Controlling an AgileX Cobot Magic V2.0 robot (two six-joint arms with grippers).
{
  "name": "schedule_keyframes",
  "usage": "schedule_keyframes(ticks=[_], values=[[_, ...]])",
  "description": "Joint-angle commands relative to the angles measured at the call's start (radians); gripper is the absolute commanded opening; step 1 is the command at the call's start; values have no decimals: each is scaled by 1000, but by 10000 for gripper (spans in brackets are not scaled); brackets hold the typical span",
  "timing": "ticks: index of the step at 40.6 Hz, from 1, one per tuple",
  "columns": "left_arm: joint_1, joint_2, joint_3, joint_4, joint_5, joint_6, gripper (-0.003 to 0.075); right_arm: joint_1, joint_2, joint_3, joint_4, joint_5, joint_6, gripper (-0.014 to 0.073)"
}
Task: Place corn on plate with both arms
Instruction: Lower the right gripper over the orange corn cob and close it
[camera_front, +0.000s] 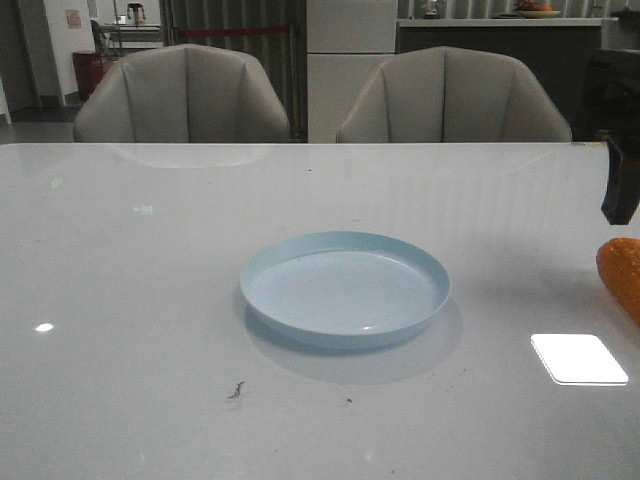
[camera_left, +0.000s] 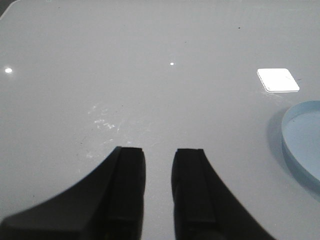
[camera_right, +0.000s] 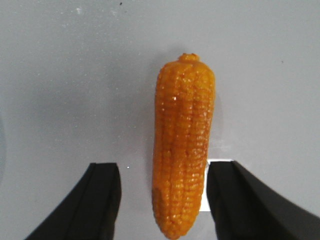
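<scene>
The pale blue plate (camera_front: 345, 288) sits empty at the middle of the white table; its rim also shows in the left wrist view (camera_left: 305, 140). The orange corn (camera_front: 622, 276) lies on the table at the far right edge of the front view. In the right wrist view the corn (camera_right: 183, 145) lies lengthwise between the jaws of my right gripper (camera_right: 162, 172), which is open, its fingers on either side of the cob's near end without touching. A black part of the right arm (camera_front: 622, 180) hangs above the corn. My left gripper (camera_left: 158, 152) is open and empty over bare table, left of the plate.
Two beige chairs (camera_front: 180, 95) (camera_front: 455, 95) stand behind the table's far edge. Bright light reflections lie on the tabletop (camera_front: 579, 358) near the front right and beside the plate in the left wrist view (camera_left: 278, 80).
</scene>
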Motion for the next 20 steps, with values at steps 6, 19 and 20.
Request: schedule_keyframes(ticks=[6, 19, 20], values=[[2, -4, -29, -14, -66, -2, 197, -33, 37, -37, -55, -63, 57, 489], [2, -4, -29, -14, -66, -2, 197, -44, 107, -37, -20, -153, 58, 489], [2, -4, -29, -14, -66, -2, 197, -44, 112, -37, -19, -161, 58, 489]])
